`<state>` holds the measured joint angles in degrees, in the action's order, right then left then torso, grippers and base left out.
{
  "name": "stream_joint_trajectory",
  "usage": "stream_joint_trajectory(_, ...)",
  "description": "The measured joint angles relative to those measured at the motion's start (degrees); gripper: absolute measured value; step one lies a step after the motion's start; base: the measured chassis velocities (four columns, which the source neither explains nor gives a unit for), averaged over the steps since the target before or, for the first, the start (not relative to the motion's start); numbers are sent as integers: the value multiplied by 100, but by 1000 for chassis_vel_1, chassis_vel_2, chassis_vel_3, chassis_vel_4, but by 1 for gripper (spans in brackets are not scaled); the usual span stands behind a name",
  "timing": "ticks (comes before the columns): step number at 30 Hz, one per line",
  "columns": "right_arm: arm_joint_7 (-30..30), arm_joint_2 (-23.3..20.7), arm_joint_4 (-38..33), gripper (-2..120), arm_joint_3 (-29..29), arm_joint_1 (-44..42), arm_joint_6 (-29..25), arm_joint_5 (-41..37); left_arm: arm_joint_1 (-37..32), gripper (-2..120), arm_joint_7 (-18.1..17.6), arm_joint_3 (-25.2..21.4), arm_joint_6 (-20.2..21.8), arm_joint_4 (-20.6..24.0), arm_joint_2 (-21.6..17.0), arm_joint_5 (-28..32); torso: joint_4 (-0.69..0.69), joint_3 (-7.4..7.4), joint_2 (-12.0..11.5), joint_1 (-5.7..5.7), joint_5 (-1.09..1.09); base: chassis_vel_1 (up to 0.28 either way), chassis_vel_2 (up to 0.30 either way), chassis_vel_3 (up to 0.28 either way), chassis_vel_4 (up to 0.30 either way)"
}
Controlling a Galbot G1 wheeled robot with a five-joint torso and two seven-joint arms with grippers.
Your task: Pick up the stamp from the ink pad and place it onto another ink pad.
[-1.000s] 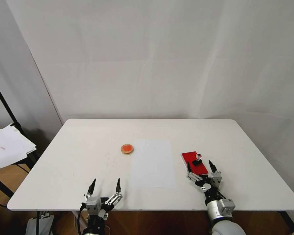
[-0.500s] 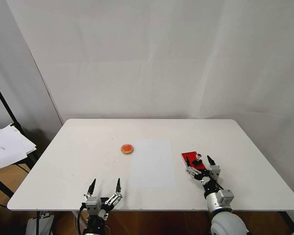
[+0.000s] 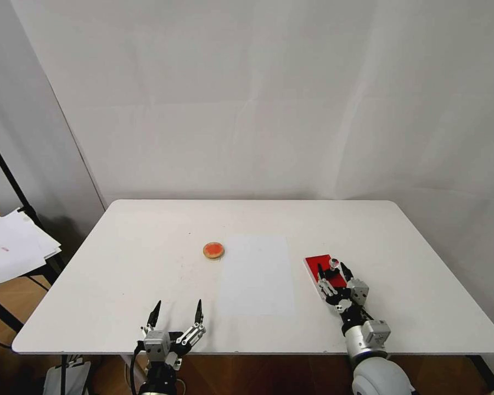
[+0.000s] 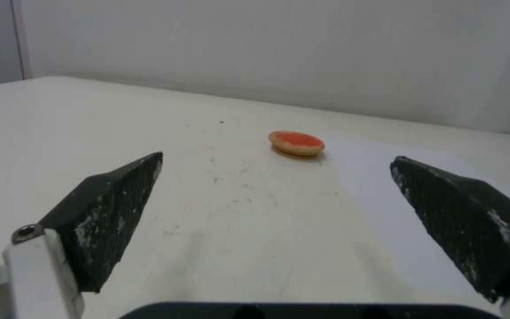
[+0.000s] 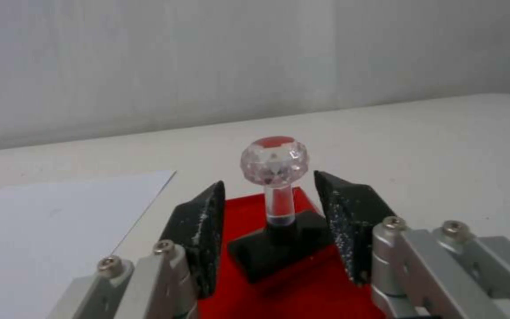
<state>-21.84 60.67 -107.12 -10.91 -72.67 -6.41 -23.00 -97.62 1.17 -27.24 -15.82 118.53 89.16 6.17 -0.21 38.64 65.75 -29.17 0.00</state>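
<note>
Head view: right end effector [image 3: 331, 269] spread around stamp [image 3: 333, 265] upright on ink pad [image 3: 317, 264], left end effector [image 3: 176, 310] parked open, farther off; right wrist view: stamp [image 5: 274, 208] centred between fingers [image 5: 201, 226], untouched.

Counter [image 3: 148, 263] plain white, faint grey scuffs. Paper sheet [image 3: 256, 274] pale white, faintly bluish against it. Ink pad [image 3: 316, 264] bright red rectangle, thin white edge. Stamp [image 5: 276, 212]: black base, clear stem, faceted clear knob with red glint on top. Another ink pad [image 3: 213, 250]: orange-red centre, tan rim. Right hand [image 3: 331, 269]: black speckled fingertips, silver metal links. Left hand [image 3: 177, 312]: same black tips, silver body. Backdrop white.
</note>
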Motion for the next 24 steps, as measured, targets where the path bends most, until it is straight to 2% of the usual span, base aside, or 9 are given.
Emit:
stream_joint_trajectory(2, -9, 2, -4, 35, -1, -3, -3, 0, 0, 102, 0, 0, 0, 0, 0, 0, 0, 0, 0, 0, 0, 0, 0, 0, 0)
stream_joint_trajectory(3, -9, 2, -4, 35, -1, -3, -3, 0, 0, 102, 0, 0, 0, 0, 0, 0, 0, 0, 0, 0, 0, 0, 0, 0, 0)
stream_joint_trajectory(6, -39, 19, -15, 18, 5, -2, -9, 0, 0, 102, 0, 0, 0, 0, 0, 0, 0, 0, 0, 0, 0, 0, 0, 0, 0)
stream_joint_trajectory(7, -39, 19, -15, 18, 5, -2, -9, 0, 0, 102, 0, 0, 0, 0, 0, 0, 0, 0, 0, 0, 0, 0, 0, 0, 0)
stream_joint_trajectory(10, -51, 29, -16, 7, 15, 2, -17, 2, 0, 102, 0, 0, 0, 0, 0, 0, 0, 0, 0, 0, 0, 0, 0, 0, 0)
stream_joint_trajectory(18, -59, 39, -66, 7, 34, -14, -48, 12, 0, 102, 0, 0, 0, 0, 0, 0, 0, 0, 0, 0, 0, 0, 0, 0, 0)
stream_joint_trajectory(24, -49, -21, -536, 7, 88, -10, -60, -88, 0, 102, 0, 0, 0, 0, 0, 0, 0, 0, 0, 0, 0, 0, 0, 0, 0)
